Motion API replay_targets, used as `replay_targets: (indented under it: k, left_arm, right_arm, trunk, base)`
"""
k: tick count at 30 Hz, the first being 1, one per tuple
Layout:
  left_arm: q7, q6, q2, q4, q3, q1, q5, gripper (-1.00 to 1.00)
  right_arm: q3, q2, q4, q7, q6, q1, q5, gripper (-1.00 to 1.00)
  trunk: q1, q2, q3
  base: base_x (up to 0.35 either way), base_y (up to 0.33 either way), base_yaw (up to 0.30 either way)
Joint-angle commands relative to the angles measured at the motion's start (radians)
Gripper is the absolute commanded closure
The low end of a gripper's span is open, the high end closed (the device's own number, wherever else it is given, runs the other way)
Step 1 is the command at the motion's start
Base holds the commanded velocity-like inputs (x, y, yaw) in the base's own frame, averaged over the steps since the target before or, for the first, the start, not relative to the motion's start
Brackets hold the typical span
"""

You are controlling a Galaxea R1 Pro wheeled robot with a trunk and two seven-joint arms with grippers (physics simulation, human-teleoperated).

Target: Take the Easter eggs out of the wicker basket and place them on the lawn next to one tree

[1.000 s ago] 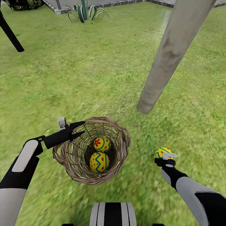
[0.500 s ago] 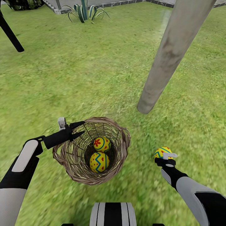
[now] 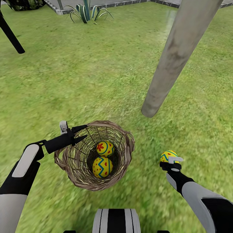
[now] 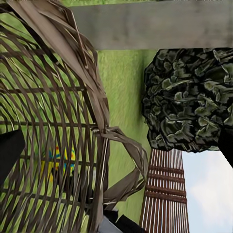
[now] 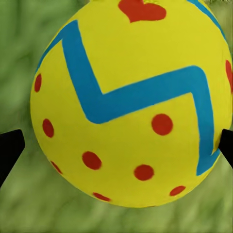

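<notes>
The wicker basket (image 3: 127,152) stands on the lawn (image 3: 81,81) just in front of me, with two Easter eggs inside: one with a red flower (image 3: 105,148) and one with a blue zigzag (image 3: 102,167). My left gripper (image 3: 84,131) is open at the basket's far-left rim, a finger on each side of the weave. One egg (image 4: 60,160) shows through the wicker. To the right of the basket, my right gripper (image 3: 169,158) is open around the third egg (image 5: 131,97), low over the grass. The tree's pale trunk (image 3: 174,58) rises beyond it, its foot a short way off.
A thin black trunk (image 3: 9,34) leans at the far left. A spiky striped plant (image 3: 86,12) and a grey kerb (image 3: 129,4) edge the lawn at the back. A wooden fence (image 4: 165,194) and dark foliage (image 4: 189,97) lie past the basket. My base (image 3: 116,221) is right below.
My right gripper and its egg have barely moved. The left arm, the basket and the two eggs inside have stayed put.
</notes>
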Motion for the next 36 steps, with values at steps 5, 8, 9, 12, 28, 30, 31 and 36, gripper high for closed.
replay_targets:
  k: [5,8,9,12,28,30,31,36]
  left_arm:
    - [-0.01,0.004,0.0,0.002,0.001,-0.001,-0.01,-1.0]
    - [-0.01,0.004,-0.001,-0.002,0.001,-0.001,-0.01,-1.0]
    - [-0.01,0.003,-0.001,-0.003,0.001,-0.001,-0.01,-1.0]
    - [-0.01,0.003,-0.001,-0.004,0.001,-0.001,-0.01,-1.0]
    - [-0.013,0.004,0.054,-0.004,0.004,-0.001,-0.005,-1.0]
    - [-0.013,0.004,0.055,-0.004,0.005,-0.001,-0.005,-1.0]
    - [-0.013,0.004,0.055,-0.004,0.005,-0.001,-0.005,-1.0]
    - [-0.013,0.004,0.055,-0.005,0.005,-0.001,-0.006,-1.0]
  right_arm:
    - [0.003,-0.001,-0.022,-0.002,-0.002,0.0,-0.006,-1.0]
    - [0.003,-0.001,-0.022,-0.002,-0.002,0.0,-0.007,-1.0]
    - [0.002,-0.001,-0.023,-0.002,-0.002,0.0,-0.007,-1.0]
    - [0.003,-0.001,-0.023,-0.002,-0.002,0.0,-0.007,-1.0]
    - [0.011,0.005,-0.024,-0.002,-0.002,0.001,-0.001,-1.0]
    - [0.011,0.005,-0.024,-0.002,-0.002,0.001,-0.001,-1.0]
    - [0.011,0.005,-0.024,-0.002,0.002,0.001,-0.001,-1.0]
    - [0.01,0.003,-0.101,-0.002,0.108,0.002,-0.001,-1.0]
  trunk:
    - [0.0,0.0,-0.001]
    - [-0.006,0.01,0.01]
    - [-0.01,0.017,0.013]
    - [-0.021,0.038,0.023]
    - [-0.083,0.15,0.073]
    - [-0.09,0.164,0.079]
    - [-0.094,0.171,0.082]
    - [-0.113,0.206,0.098]
  base:
    - [0.0,0.0,0.0]
    - [0.0,0.0,0.0]
    - [0.0,0.0,0.0]
    - [0.0,0.0,0.0]
    - [0.0,0.0,0.0]
    - [0.0,0.0,0.0]
    - [0.0,0.0,0.0]
    - [0.0,0.0,0.0]
